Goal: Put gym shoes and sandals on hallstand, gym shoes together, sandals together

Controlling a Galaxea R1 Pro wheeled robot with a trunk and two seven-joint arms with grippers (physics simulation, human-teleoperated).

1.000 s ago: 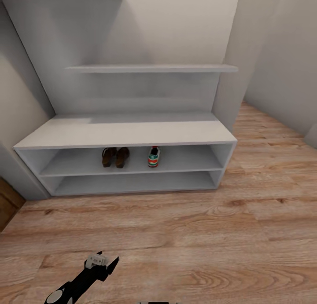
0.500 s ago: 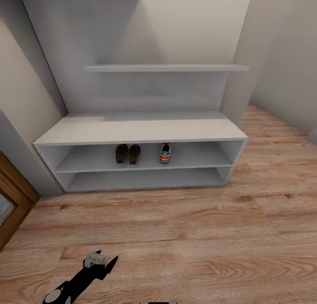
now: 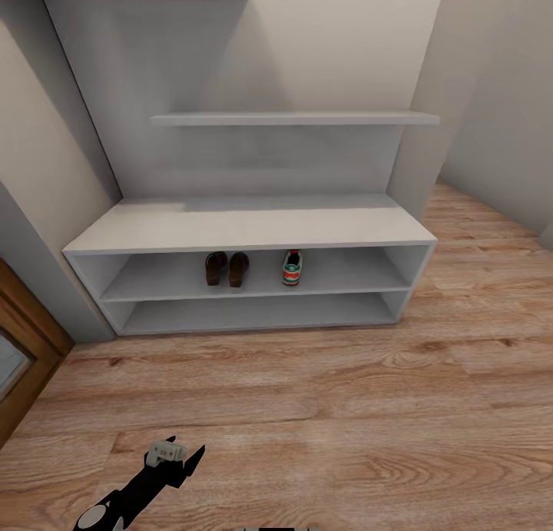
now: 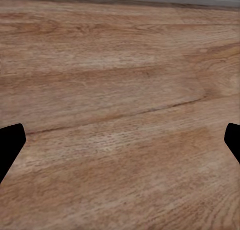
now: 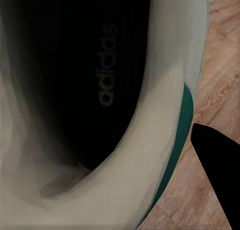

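The light-grey hallstand (image 3: 246,227) stands against the wall ahead. On its upper open shelf the two dark-brown sandals (image 3: 227,269) sit side by side, and one gym shoe (image 3: 292,268) stands a little to their right. My left gripper (image 3: 173,454) hovers low over the corridor floor (image 3: 346,408) at the near left. In the left wrist view it (image 4: 120,145) is open over bare planks. The right wrist view looks into the other gym shoe (image 5: 150,140), cream with a teal stripe. My right gripper (image 5: 170,150) has its fingers well apart astride the shoe, one black finger (image 5: 217,165) in view.
A wooden door frame (image 3: 19,346) stands at the near left beside a grey wall. A floating shelf (image 3: 292,118) hangs above the bench top. The lower shelf (image 3: 253,312) holds nothing. Floor runs on past the rack's right end (image 3: 491,231).
The whole head view has shifted, so the rack sits further right in the picture and the door frame has come in at the left. The shoes on the shelf have not moved.
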